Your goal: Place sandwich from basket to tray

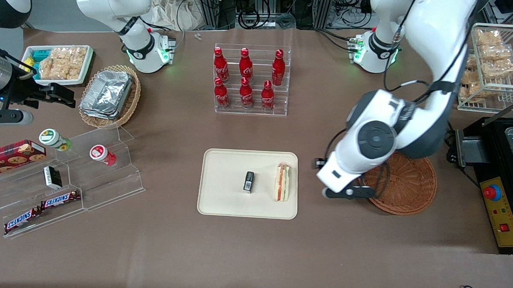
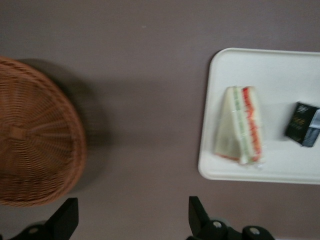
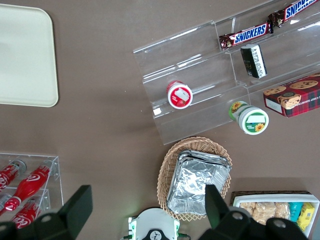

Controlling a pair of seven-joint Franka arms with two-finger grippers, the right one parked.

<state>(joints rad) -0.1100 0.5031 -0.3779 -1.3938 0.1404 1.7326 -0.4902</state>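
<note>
The sandwich (image 1: 283, 182) (image 2: 241, 126), a clear-wrapped wedge with red and green filling, lies on the cream tray (image 1: 224, 198) (image 2: 280, 70) near the tray's edge toward the working arm. The round reddish-brown basket (image 1: 408, 190) (image 2: 30, 135) stands beside the tray and looks empty where it shows; the arm covers part of it in the front view. My left gripper (image 1: 348, 192) (image 2: 132, 206) hangs open above the bare table between the tray and the basket. Nothing is between its fingers.
A small black packet (image 1: 248, 181) (image 2: 302, 124) lies mid-tray. A clear rack of red bottles (image 1: 250, 80) stands farther from the front camera. Toward the parked arm's end are an acrylic stepped shelf (image 1: 110, 173) and a tan basket of foil containers (image 1: 109, 96). A black box with a red button (image 1: 495, 203) sits at the working arm's end.
</note>
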